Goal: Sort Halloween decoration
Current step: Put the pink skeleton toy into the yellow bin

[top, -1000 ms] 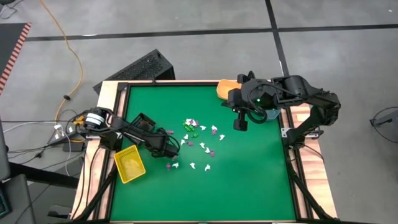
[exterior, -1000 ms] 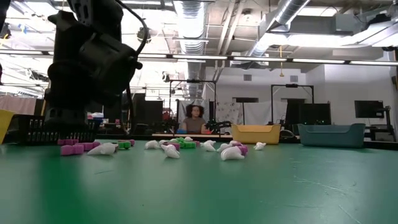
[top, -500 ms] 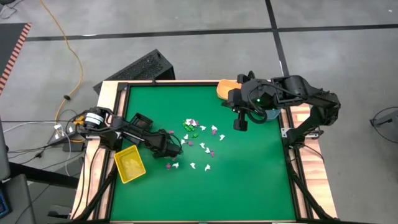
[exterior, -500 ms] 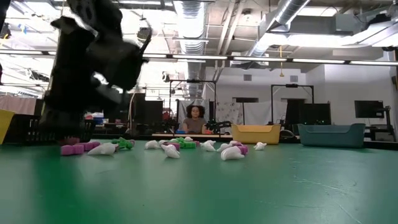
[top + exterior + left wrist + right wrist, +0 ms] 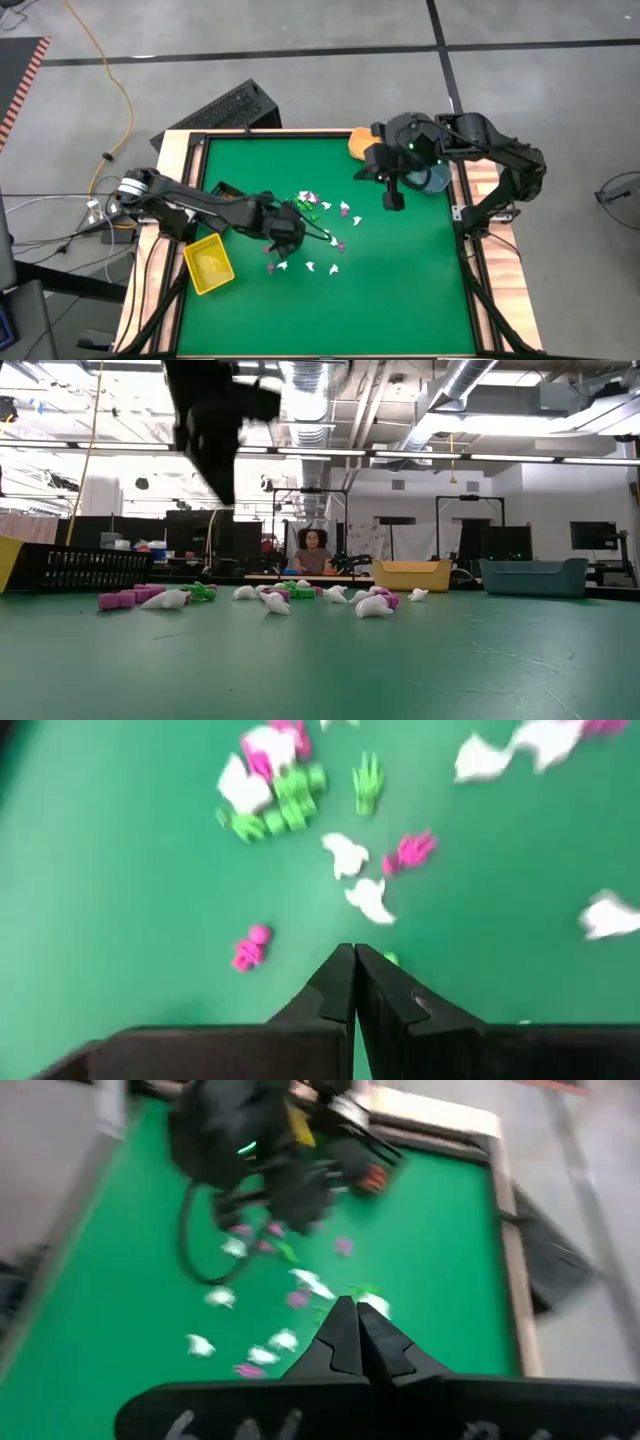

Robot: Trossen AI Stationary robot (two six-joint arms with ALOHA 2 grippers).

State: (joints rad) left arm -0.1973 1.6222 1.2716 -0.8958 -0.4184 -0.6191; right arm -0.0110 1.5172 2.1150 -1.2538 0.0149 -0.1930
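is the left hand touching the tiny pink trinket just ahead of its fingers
Apart. In the left wrist view, the shut left hand ends short of the tiny pink plastic trinket, with bare green table mat showing between them.

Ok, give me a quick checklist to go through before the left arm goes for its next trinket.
1. Left end effector empty: ok, the fingers are pressed together with nothing between them.
2. Left end effector open for a pick: not ok, it is shut.
3. Left end effector placed over the work: ok, it hangs over the scattered Halloween decoration on the green table.
4. Trinkets apart enough to pick singly: ok at the fringe, where a purple trinket lies alone; not ok in the green and white clump.
5. Right end effector out of the way: ok, shut and off to the far side of the pile.
6. Yellow bin reachable: ok, beside the left arm.
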